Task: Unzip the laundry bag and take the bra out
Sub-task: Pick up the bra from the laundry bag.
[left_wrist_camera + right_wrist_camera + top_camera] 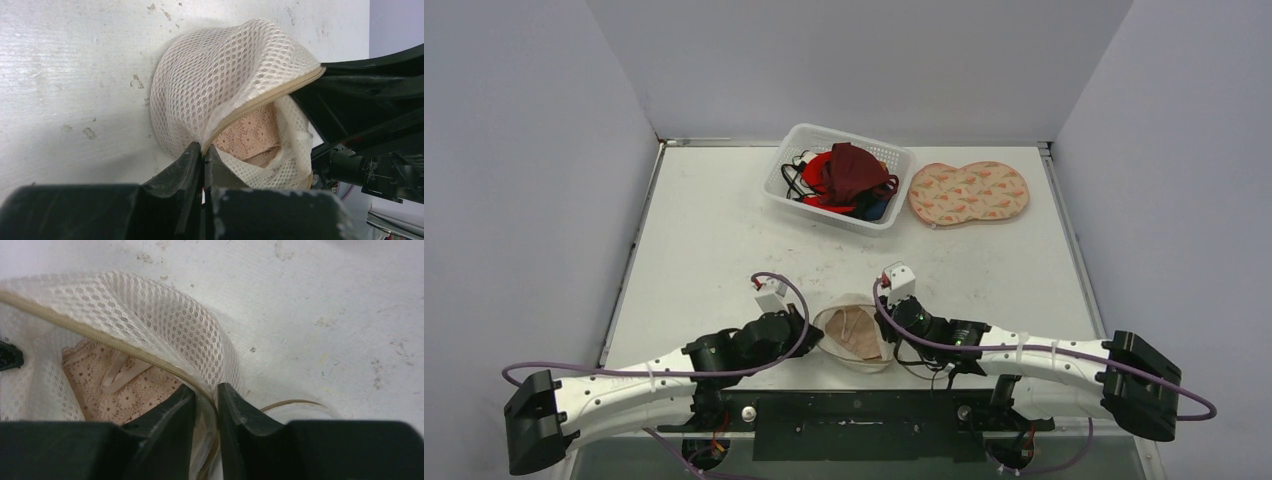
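One laundry bag (215, 75), a rounded pouch of white honeycomb mesh with a beige zip, is sitting between the two end effectors, its mouth gaping open. One bra (248, 134) of peach lace is lying inside it. The left end effector (202, 151) is pinching the bag's zip edge, its fingers pressed together. The right end effector (206, 394) is gripping the opposite zip edge, its fingers nearly closed. Well beyond both, one white slotted plastic basket (776, 182) is holding red and dark garments (849, 170), too tangled to count. Beside it, one flat peanut-shaped patterned pouch (969, 192) is lying on the scuffed white desk (704, 250).
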